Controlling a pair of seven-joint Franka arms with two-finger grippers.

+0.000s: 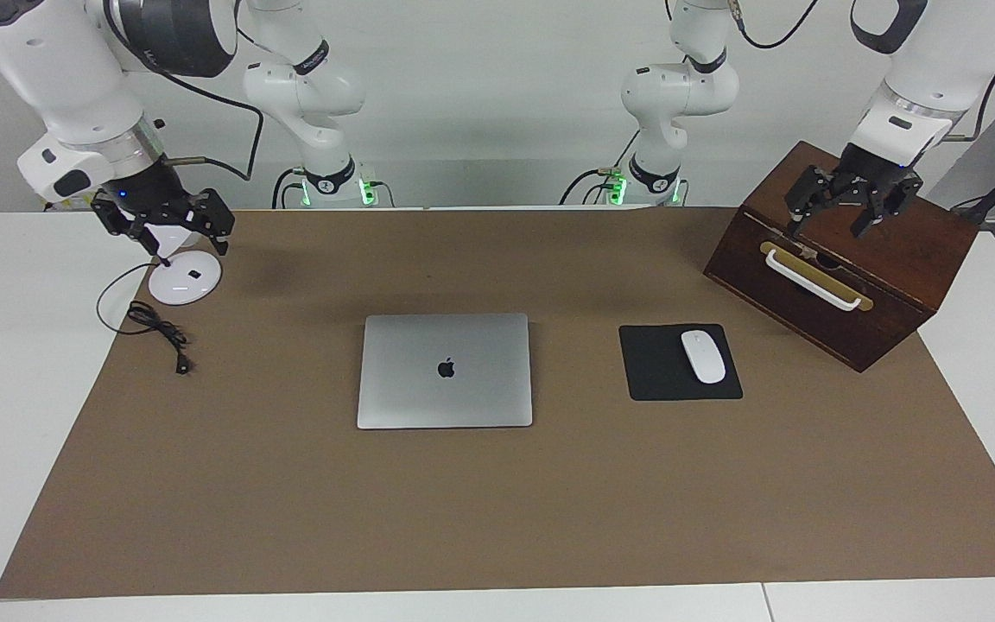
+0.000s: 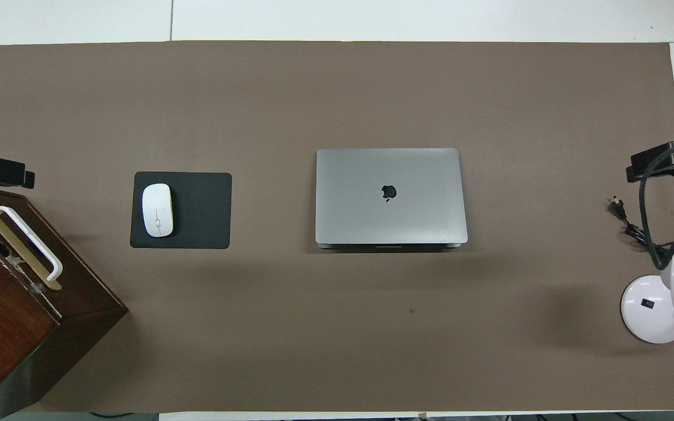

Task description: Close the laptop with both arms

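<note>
Laptop (image 1: 445, 370) lies mid-table w/ lid already flat down, apple logo up; task looks done. Thin metal, stiff, slick, prob. fairly heavy; best pressed on lid's free edge, not pinched. Left claw (image 1: 839, 212) open, empty, over wooden box (image 1: 895, 259) at left arm's end. Right claw (image 1: 171, 233) open, empty, over lamp cord.

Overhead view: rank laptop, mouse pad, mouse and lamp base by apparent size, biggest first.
1. laptop, closed, largest by far.
2. black mouse pad.
3. white lamp base, partly hidden by the lamp head, so its rank against the mouse is unsure.
4. white mouse, lying on the pad.
</note>
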